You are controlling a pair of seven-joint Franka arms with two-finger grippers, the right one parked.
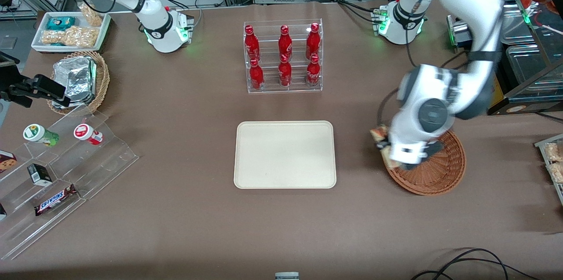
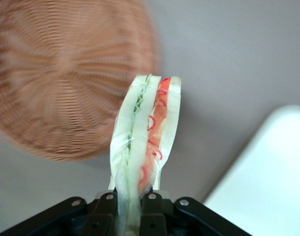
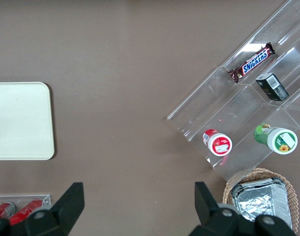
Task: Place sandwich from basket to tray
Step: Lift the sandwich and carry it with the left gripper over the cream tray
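Gripping the sandwich (image 2: pixel 146 132) between its two black fingers (image 2: pixel 106 211), the left gripper (image 1: pixel 382 144) hangs over the rim of the round reddish-brown wicker basket (image 1: pixel 440 172), on the side of the basket that faces the tray (image 1: pixel 285 155). Jaws are closed down to the thickness of the wedge, pinching it at one end (wrap and bread squeezed between the pads in the wrist view). The sandwich is clear of the basket floor and in the air: pale bread, green layer on one side, red-orange layer on the other, cut edge toward the wrist camera, clear wrap around it. In the front view it pokes out from under the wrist as a small tan and orange wedge (image 1: pixel 379 134) just past the basket rim, above bare brown table (image 1: pixel 184 108), between basket and tray but much closer to the basket. Wrist view has the basket (image 2: pixel 66 73) under and beside the sandwich, and a rounded corner of the cream tray (image 2: pixel 267 182) a bit apart from it. The tray sits flat mid-table, nearer the front camera than the clear rack of red bottles (image 1: pixel 283 56). The basket has nothing else visible in it, though the arm covers part of it.
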